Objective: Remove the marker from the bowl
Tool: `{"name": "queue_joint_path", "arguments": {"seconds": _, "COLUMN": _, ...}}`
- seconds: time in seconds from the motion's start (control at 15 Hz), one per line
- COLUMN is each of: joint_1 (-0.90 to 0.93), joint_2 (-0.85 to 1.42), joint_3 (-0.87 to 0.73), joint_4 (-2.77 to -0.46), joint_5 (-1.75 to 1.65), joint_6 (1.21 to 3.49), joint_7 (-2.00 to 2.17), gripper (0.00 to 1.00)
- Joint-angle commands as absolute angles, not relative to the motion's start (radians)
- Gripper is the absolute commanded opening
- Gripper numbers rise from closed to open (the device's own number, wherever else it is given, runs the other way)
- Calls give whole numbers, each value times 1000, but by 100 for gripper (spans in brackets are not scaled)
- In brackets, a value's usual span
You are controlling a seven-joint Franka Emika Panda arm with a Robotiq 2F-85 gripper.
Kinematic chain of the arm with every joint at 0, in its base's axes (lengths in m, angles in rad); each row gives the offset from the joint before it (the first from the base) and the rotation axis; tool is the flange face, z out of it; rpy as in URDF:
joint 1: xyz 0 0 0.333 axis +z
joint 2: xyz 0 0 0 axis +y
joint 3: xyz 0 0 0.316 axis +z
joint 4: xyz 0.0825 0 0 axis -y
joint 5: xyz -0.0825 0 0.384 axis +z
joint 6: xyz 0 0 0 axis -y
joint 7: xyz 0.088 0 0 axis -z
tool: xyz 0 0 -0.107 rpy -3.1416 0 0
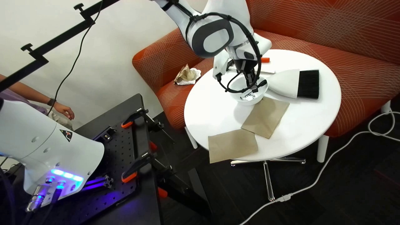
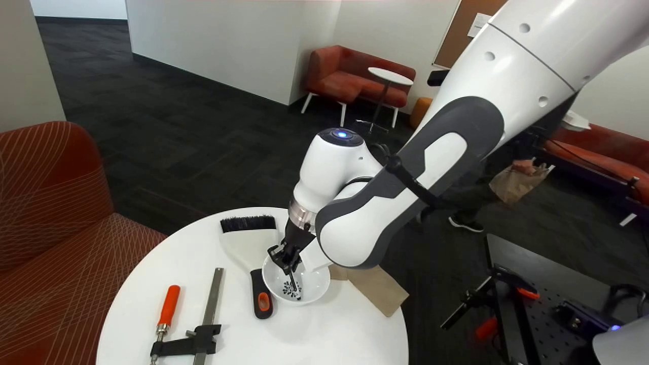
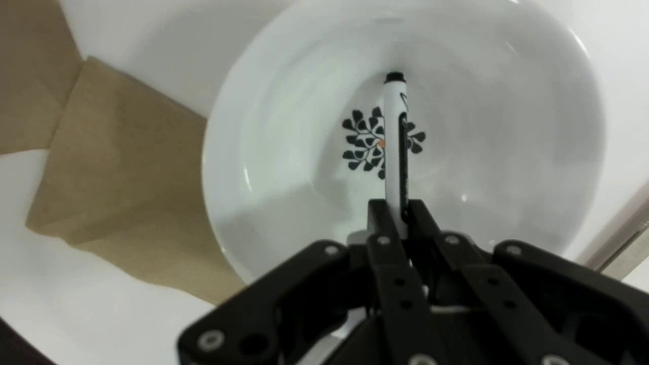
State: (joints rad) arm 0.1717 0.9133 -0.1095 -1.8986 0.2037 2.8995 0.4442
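Note:
The marker point(image 3: 393, 147) is a thin white stick with a black strip and a black end. My gripper point(image 3: 398, 209) is shut on one end of it in the wrist view. The black end points away from the jaws, over the floral print in the white bowl point(image 3: 537, 152). In an exterior view the marker point(image 2: 293, 284) slants down from the gripper point(image 2: 289, 267) inside the bowl point(image 2: 318, 285); I cannot tell whether its lower end touches the bowl. The bowl point(image 1: 238, 83) also shows in an exterior view, with the gripper point(image 1: 253, 89) over it.
A white brush with black bristles point(image 1: 286, 82) lies beside the bowl, its dark handle point(image 2: 260, 294) close to the rim. A bar clamp point(image 2: 195, 344) with an orange handle point(image 2: 170, 305) lies on the round white table point(image 1: 325, 84). Brown paper napkins point(image 1: 232, 145) lie by the bowl.

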Motion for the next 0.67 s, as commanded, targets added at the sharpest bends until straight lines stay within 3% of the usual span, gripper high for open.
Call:
{"name": "queue_joint_path", "arguments": {"seconds": 0.0, "joint_1": 263, "joint_2": 816, "joint_3": -169, "joint_4": -1997, "joint_5": 204, "joint_6": 2937, "joint_7": 491, "gripper": 3}}
{"name": "queue_joint_path", "arguments": {"seconds": 0.33, "joint_1": 442, "joint_2": 695, "joint_3": -312, "joint_4": -2138, "joint_5": 191, "joint_6": 3076, "joint_7": 529, "gripper": 3}}
{"name": "queue_joint_path", "arguments": {"seconds": 0.6, "joint_1": 455, "joint_2": 586, "joint_3": -282, "joint_4": -2214, "joint_5": 169, "joint_6": 3032, "joint_7": 452, "gripper": 3}}
